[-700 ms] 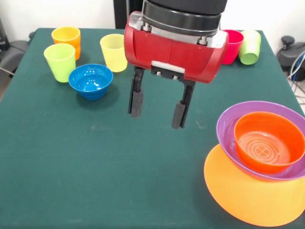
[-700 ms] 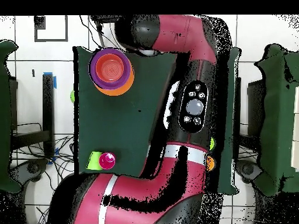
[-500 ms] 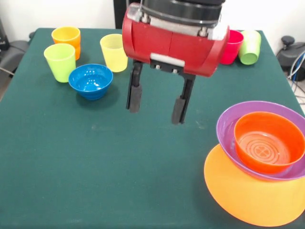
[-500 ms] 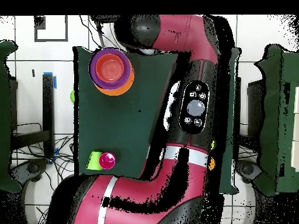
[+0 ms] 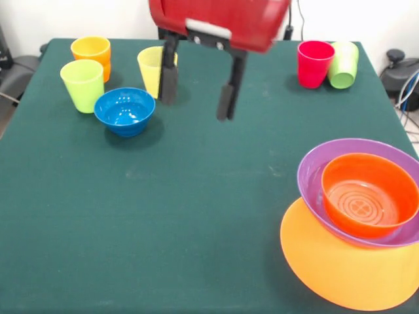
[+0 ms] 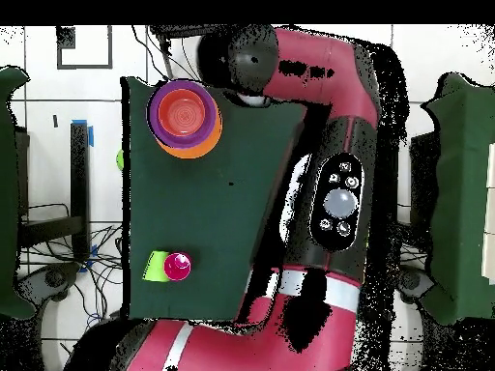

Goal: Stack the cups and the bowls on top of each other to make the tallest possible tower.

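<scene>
- Tower: you have it at the near right of the desk in the front view, an orange-yellow bowl lowest, a purple bowl tilted on it, and a red-orange bowl nested inside that.
- Your gripper hangs high over the far middle of the desk, its two black fingers spread apart and holding nothing.
- The blue bowl is likely your next piece. It lies to the left of the fingers and a little nearer the camera, mouth up and standing free.
- The yellow cup sits just behind the left finger, which partly covers it in the front view, so you cannot tell how much gap there is. Judge that before you lower.
- The orange cup and lime cup stand close together at the far left. The red cup and green cup touch at the far right.
- The overhead view gives you the tower's concentric rings and the red and green cups, but the arm hides the blue bowl, the other cups and the fingers, so rely on the front view there.
</scene>
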